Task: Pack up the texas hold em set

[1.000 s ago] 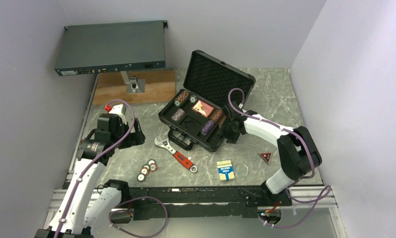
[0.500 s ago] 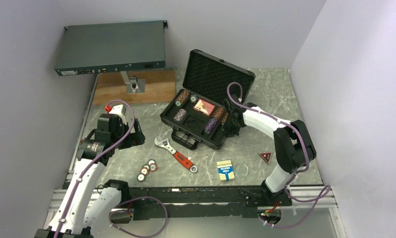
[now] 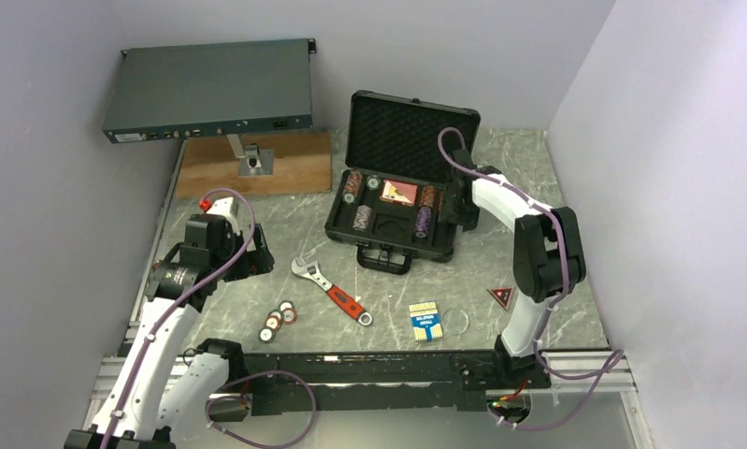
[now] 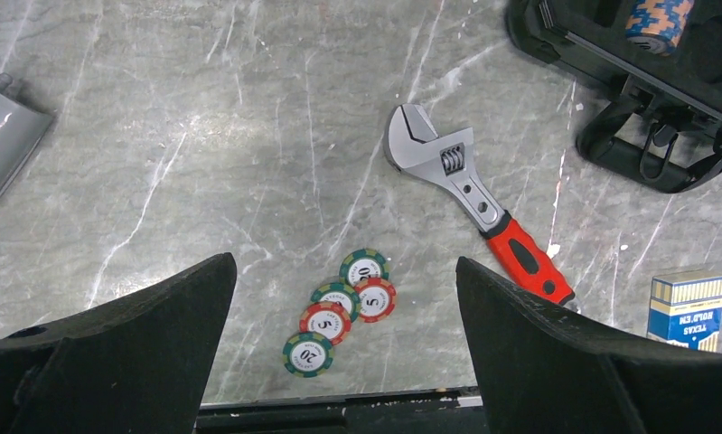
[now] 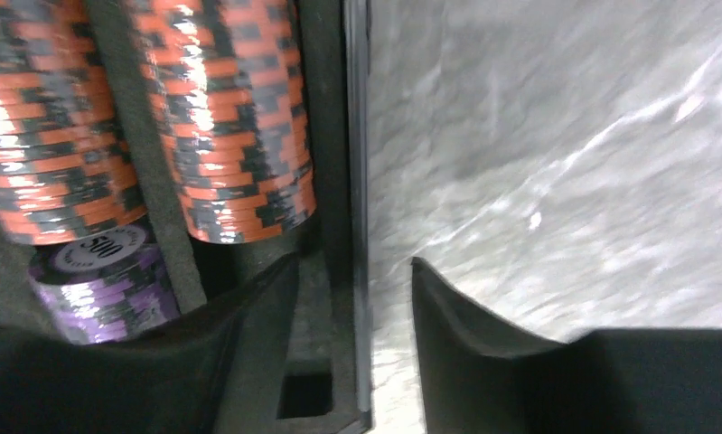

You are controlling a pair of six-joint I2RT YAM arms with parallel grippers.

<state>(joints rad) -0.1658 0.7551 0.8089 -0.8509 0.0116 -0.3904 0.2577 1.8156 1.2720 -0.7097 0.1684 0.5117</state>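
Black foam-lined case, lid up; right gripper apart astride its side wall, left gripper apart

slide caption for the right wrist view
Right gripper straddling the side wall of the case, beside orange chip stacks.

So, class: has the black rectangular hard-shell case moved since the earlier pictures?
Yes. The case has swung square-on and shifted right, away from the red-handled adjustable wrench, which has not moved.
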